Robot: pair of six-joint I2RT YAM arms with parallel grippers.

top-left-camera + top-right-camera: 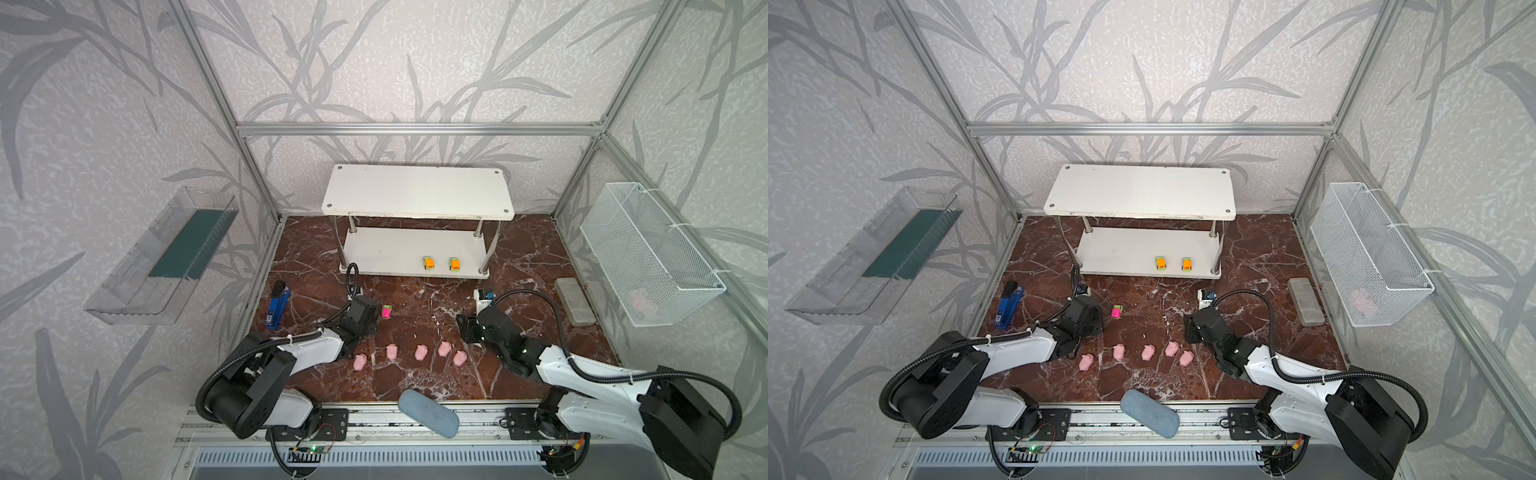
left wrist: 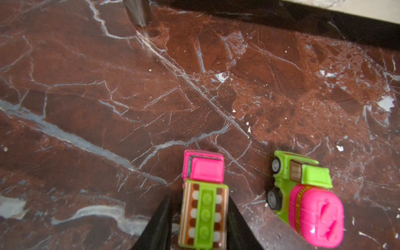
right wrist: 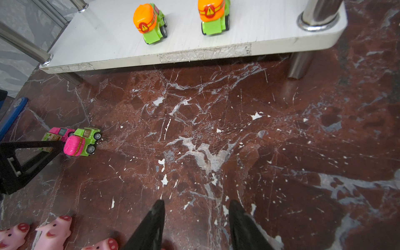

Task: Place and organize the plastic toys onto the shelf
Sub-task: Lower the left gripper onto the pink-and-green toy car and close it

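Two pink-and-green toy cars (image 2: 203, 203) (image 2: 307, 205) stand side by side on the marble floor. In both top views only one of these cars (image 1: 386, 311) (image 1: 1118, 311) shows. My left gripper (image 2: 199, 197) is low over the other car with a finger on each side. One finger touches it and a thin gap shows at the other, so it stands open. My right gripper (image 3: 197, 202) hangs open and empty over bare floor. Several pink pigs (image 1: 421, 352) lie in a row. Two orange-and-green cars (image 1: 429, 263) (image 1: 455, 264) sit on the white shelf's (image 1: 415, 191) lower board.
A blue stapler (image 1: 276, 307) lies at the left wall and a grey oblong box (image 1: 573, 301) at the right. A grey-blue pouch (image 1: 428, 413) rests on the front rail. A clear tray (image 1: 162, 253) and a wire basket (image 1: 652, 253) hang on the side walls.
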